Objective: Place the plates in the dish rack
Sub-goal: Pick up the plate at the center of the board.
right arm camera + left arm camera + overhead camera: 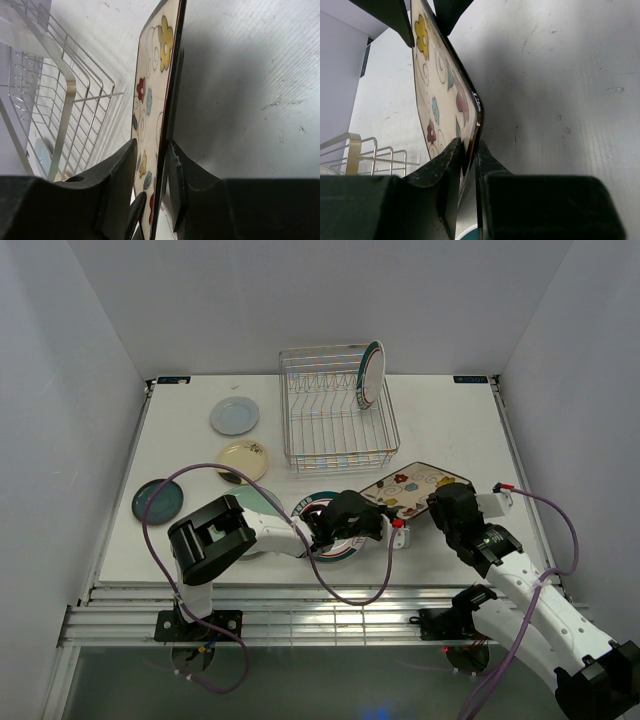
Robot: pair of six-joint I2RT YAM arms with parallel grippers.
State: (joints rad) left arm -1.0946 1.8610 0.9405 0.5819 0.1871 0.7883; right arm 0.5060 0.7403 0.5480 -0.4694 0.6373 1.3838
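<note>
The square floral plate [415, 488] hangs slightly above the table between my two grippers. My left gripper [386, 523] is shut on its near-left edge [470, 131]. My right gripper [447, 502] straddles the right edge [161, 90]; one finger [176, 165] touches the underside, the other stands off the face. The wire dish rack [338, 410] stands at the back with one teal-rimmed white plate [371, 373] upright in it. Another teal-rimmed plate [322, 532] lies under my left wrist, beside the pale green plate [258, 502].
A blue-grey plate [234, 416], a cream plate [243, 460] and a dark teal plate [157, 501] lie left of the rack. The rack's wires show in the right wrist view [65, 95]. White walls enclose the table.
</note>
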